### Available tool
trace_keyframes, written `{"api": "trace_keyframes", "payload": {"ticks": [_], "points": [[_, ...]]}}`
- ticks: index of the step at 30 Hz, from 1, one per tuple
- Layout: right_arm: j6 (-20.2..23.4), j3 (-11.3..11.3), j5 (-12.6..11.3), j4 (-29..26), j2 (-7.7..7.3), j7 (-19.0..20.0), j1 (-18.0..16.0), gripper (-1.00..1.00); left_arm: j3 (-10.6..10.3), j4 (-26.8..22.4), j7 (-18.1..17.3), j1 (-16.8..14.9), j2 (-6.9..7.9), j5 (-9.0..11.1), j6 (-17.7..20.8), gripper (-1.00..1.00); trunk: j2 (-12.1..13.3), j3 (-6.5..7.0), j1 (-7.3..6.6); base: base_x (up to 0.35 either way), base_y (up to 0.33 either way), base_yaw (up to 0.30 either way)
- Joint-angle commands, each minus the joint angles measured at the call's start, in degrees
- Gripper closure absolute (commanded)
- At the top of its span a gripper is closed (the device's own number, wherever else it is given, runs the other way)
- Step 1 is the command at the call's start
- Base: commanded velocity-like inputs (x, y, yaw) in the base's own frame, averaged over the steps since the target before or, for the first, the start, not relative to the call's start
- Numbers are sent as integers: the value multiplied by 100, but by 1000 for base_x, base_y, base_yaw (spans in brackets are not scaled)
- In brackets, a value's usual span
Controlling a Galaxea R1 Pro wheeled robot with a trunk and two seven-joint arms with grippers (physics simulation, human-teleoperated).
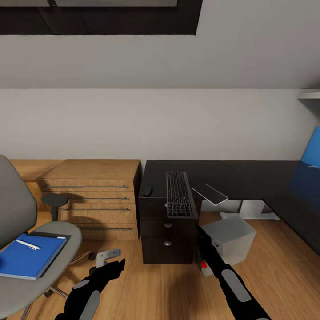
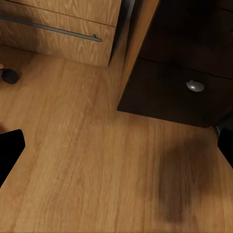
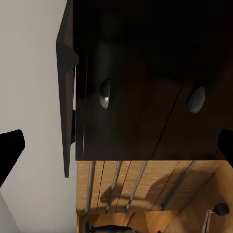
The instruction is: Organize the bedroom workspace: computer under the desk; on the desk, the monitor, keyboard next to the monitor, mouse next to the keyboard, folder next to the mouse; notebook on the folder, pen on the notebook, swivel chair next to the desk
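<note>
Now, starting at the left, the folder (image 1: 29, 257) lies on the swivel chair (image 1: 18, 231) seat with the pen (image 1: 27, 244) on top. My left end effector (image 1: 116, 265) hangs over the floor, released and empty. On the counter (image 1: 231, 178) the mouse (image 1: 147, 191) sits just left of the keyboard (image 1: 179, 194), whose near end overhangs the edge. My right end effector (image 1: 198, 230) is below that end; I cannot tell its state. Next, I judge, comes pushing the keyboard farther on.

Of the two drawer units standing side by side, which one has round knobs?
The dark drawer unit under the desk has round silver knobs; the light wooden dresser on its left has long bar handles.
</note>
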Motion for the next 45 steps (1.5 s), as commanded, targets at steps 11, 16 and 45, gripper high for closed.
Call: {"api": "trace_keyframes", "payload": {"ticks": [11, 16, 45], "points": [[40, -5, -63, 1, 9, 13, -3, -100, -7, 5, 53, -4, -3, 58, 18, -100, 278, 120, -154, 0, 0, 0], [40, 5, -51, 1, 10, 7, -3, -100, -7, 7, 53, -4, -4, 58, 19, -100, 358, 156, -198, 0, 0, 0], [23, 36, -59, 45, 45, 4, -3, -100, -7, 315, 48, -4, -4, 52, -32, -100, 358, 156, -198, 0, 0, 0]]}}
